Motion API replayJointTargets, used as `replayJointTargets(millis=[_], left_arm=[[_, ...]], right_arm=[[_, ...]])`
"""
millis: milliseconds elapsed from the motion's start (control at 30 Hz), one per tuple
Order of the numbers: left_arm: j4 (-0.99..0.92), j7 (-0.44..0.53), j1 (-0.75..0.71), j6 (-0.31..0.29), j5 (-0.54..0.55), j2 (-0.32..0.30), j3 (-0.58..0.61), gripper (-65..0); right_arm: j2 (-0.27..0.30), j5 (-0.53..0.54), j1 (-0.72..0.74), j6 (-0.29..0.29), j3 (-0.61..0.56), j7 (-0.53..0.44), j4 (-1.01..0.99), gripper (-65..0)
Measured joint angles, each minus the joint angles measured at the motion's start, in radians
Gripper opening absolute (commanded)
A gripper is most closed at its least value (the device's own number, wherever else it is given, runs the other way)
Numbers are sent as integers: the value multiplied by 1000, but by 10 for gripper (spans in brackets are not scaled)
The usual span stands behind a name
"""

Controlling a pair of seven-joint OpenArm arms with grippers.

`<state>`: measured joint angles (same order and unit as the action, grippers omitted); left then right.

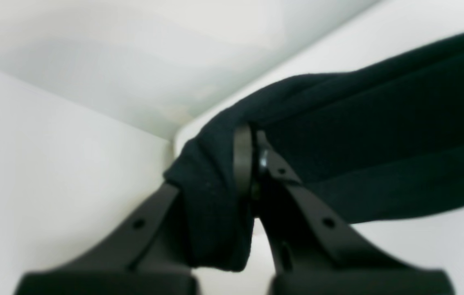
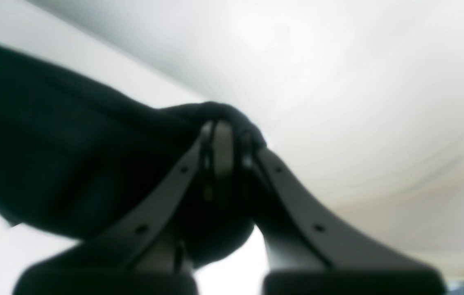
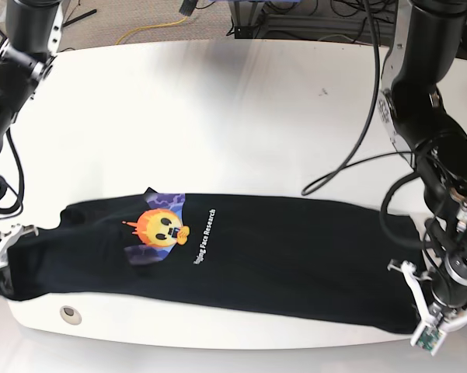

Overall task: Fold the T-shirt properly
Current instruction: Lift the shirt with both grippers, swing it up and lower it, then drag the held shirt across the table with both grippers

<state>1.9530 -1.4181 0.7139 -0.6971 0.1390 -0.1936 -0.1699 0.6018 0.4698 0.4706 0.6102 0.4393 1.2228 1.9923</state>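
Note:
The black T-shirt (image 3: 295, 260) hangs stretched in a long band in the air above the white table (image 3: 241, 124), its orange sun print (image 3: 159, 227) facing up left of centre. At its right end, my left gripper (image 3: 410, 299) is shut on the fabric. The left wrist view shows that gripper (image 1: 250, 141) pinching a bunched fold of the T-shirt (image 1: 379, 143). At the other end, my right gripper (image 3: 6, 260) is shut on the fabric. Up close, the right gripper (image 2: 223, 131) clamps the dark T-shirt (image 2: 51, 164), which trails off to the left.
The shirt's lower edge appears close to the table's rounded front edge (image 3: 217, 336), where a round hole (image 3: 70, 314) sits at the left. Cables (image 3: 350, 155) hang from the arm over the table's right side. Floor and more cables lie beyond the far edge.

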Motion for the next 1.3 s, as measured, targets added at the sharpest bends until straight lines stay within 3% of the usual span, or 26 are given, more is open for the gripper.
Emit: replayJointTargets(millis=[500, 833, 1033, 1133, 1300], left_arm=[[38, 13, -560, 0, 7, 2, -3, -647], [42, 33, -884, 0, 7, 5, -16, -647], [42, 68, -1061, 0, 11, 0, -115, -647], [42, 69, -1141, 0, 10, -1, -175, -647], [42, 196, -1253, 0, -3, -3, -216, -647]], right_arm=[[-194, 245, -479, -8, 338, 60, -5, -650], [-283, 327, -720, -8, 366, 64, -10, -650], [-329, 332, -854, -7, 372, 62, -11, -650], [-345, 359, -906, -7, 429, 63, -11, -650], [-368, 396, -957, -8, 449, 65, -11, -650]])
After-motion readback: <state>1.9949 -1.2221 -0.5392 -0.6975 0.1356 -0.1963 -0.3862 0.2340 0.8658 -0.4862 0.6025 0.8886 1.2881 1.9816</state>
